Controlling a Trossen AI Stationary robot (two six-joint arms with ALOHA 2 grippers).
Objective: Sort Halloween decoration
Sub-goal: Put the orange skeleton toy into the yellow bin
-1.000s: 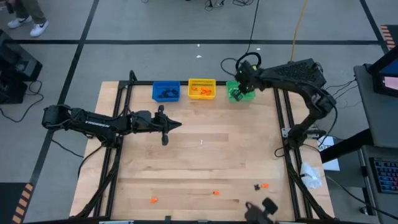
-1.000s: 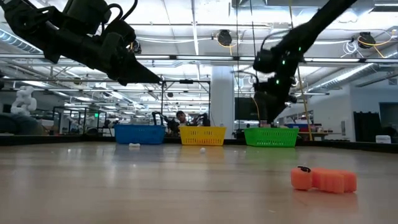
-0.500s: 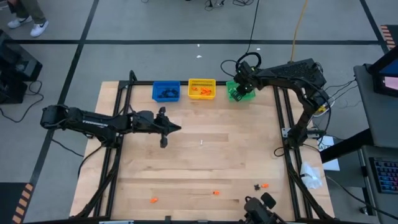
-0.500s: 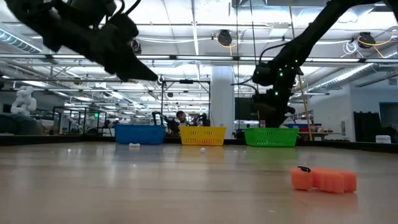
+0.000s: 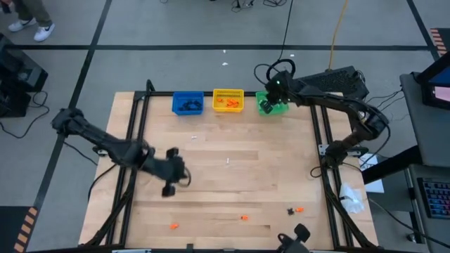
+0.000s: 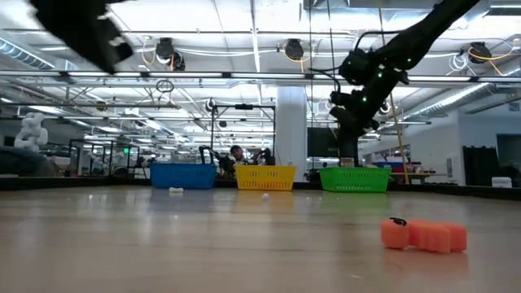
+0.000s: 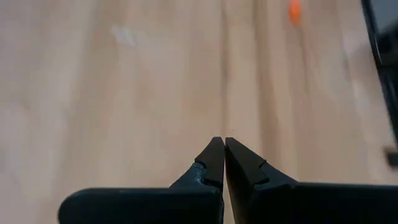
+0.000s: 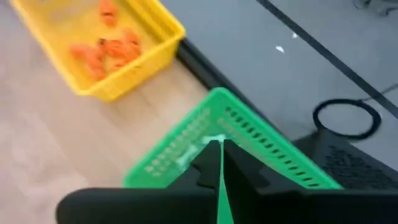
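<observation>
I see the right gripper [image 8: 219, 149] clenched, empty, above the green bin [image 8: 261, 146]. Left gripper [image 7: 219, 146] clenched, empty, over bare table [image 5: 267, 183]. Orange decorations [image 5: 244, 218] lie near the table's front edge.

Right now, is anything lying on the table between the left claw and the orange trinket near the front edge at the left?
Nothing visible. The left claw, shut and empty, hangs over bare wood, and only open table separates it from the orange trinket. The other orange piece lies off to the side.
</observation>
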